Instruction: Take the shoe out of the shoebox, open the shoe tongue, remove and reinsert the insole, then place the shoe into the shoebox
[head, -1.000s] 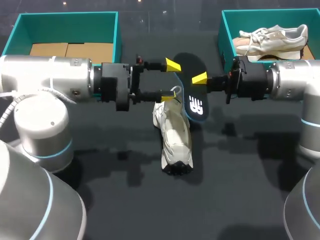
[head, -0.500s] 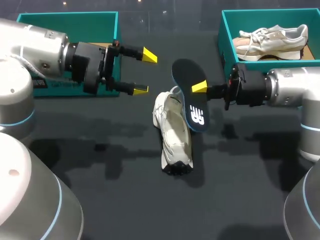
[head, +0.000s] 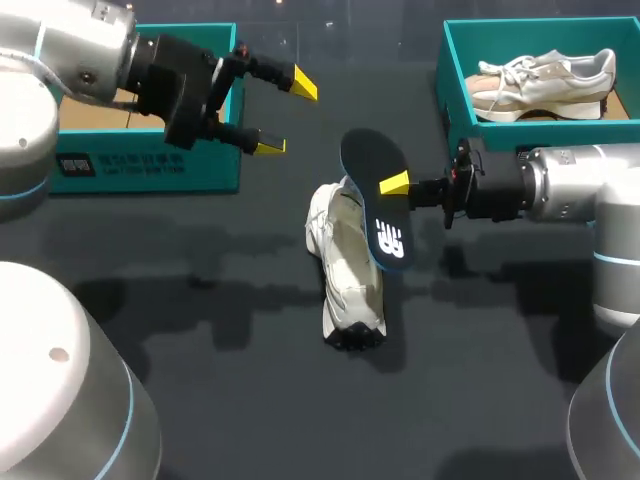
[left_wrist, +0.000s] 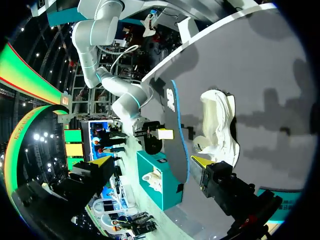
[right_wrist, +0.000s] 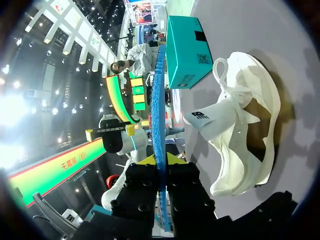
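Your right gripper (head: 392, 186) pinches insole (head: 372, 165) by its edge, just above shoe (head: 350, 270) lying on table (head: 200, 330), probably lined up for reinsert. Left gripper (head: 286, 116) fingers spread, empty, near shoebox (head: 150, 170), out of way.

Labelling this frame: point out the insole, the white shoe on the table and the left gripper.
insole (head: 380, 210): head view, its dark middle.
white shoe (head: 350, 270): head view, its upper.
left gripper (head: 287, 115): head view, between its fingertips.

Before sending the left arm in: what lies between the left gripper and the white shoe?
Head view: only bare table between left gripper and shoe.
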